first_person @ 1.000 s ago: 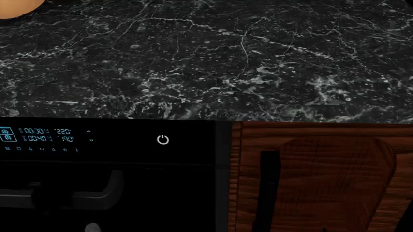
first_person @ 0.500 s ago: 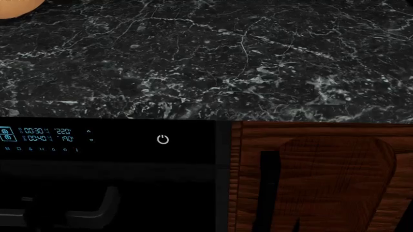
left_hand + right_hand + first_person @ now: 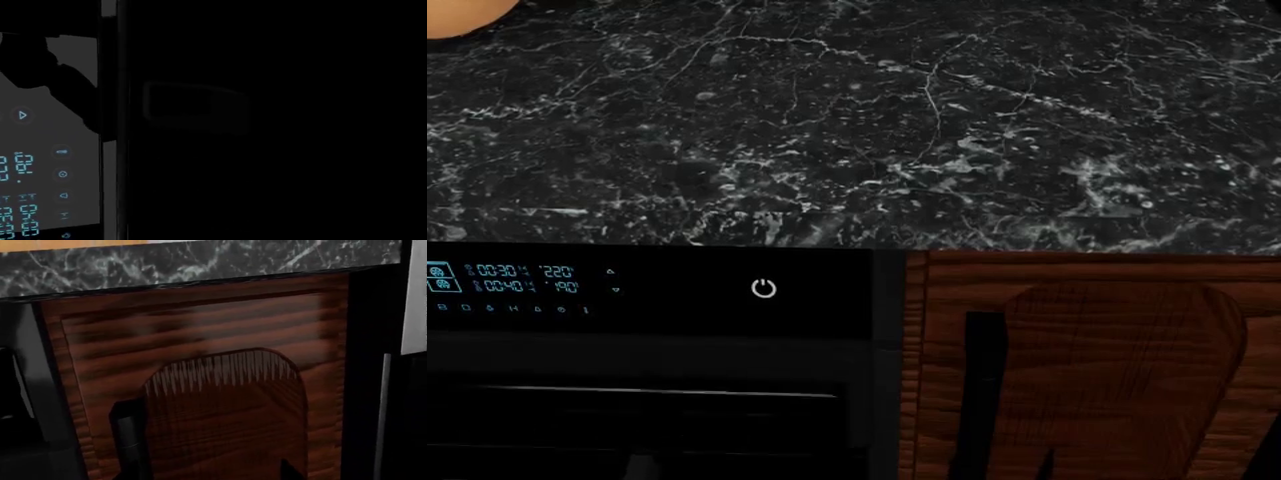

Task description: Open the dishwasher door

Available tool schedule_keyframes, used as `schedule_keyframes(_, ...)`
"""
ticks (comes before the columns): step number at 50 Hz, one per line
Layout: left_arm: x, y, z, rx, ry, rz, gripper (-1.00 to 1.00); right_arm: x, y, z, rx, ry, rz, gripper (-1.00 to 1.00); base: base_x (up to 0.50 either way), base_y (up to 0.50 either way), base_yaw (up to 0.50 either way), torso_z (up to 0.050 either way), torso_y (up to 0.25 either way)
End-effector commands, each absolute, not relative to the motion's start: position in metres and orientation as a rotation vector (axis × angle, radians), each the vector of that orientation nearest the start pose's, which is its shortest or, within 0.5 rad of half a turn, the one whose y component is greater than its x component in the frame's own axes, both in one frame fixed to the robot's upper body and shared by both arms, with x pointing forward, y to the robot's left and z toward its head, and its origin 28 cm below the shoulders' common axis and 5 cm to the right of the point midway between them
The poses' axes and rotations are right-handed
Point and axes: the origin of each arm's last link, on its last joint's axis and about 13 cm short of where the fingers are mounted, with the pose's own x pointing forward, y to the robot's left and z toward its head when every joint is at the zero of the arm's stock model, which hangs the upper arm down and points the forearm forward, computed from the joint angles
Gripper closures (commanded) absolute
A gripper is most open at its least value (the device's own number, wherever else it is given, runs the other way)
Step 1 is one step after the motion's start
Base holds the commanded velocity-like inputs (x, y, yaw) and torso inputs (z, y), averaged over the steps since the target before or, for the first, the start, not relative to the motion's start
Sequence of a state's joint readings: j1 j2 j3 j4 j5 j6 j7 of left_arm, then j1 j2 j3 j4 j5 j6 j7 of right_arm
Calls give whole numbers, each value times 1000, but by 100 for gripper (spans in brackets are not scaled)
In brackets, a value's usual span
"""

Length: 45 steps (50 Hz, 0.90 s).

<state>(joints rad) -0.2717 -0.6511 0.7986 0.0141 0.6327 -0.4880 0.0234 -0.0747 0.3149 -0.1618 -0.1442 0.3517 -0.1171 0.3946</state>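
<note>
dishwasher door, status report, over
Right gripper's fingertips just in view, states unknown. Dishwasher door looks well open, readout lit. Nothing seen blocking it; wood cabinet door beside it shut.

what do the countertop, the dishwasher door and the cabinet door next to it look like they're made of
Countertop: polished black marble-like stone, white veining.
Dishwasher door: glossy black glass or plastic, likely; cyan digits glow on the panel above it.
Cabinet door: red-brown wood with a satin sheen and visible grain.

One dishwasher door (image 3: 654,330), one wood cabinet door (image 3: 1094,370), one marble countertop (image 3: 854,120), one power symbol (image 3: 763,289).
</note>
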Motion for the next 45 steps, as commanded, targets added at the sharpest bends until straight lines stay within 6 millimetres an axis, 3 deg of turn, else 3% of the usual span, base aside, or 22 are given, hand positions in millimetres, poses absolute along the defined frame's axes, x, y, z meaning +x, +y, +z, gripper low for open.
schedule_keyframes(1,207,277,37,1390,164,-371,100,192,-130,36,95,-112,-202,-100,0,0,0,0,0)
schedule_keyframes(23,155,278,34,1353,205,-392,100,192,-129,35,100,-112,-198,-100,0,0,0,0,1)
schedule_keyframes(45,97,283,10,1255,331,-446,100,194,-126,36,104,-117,-182,-100,0,0,0,1,2)
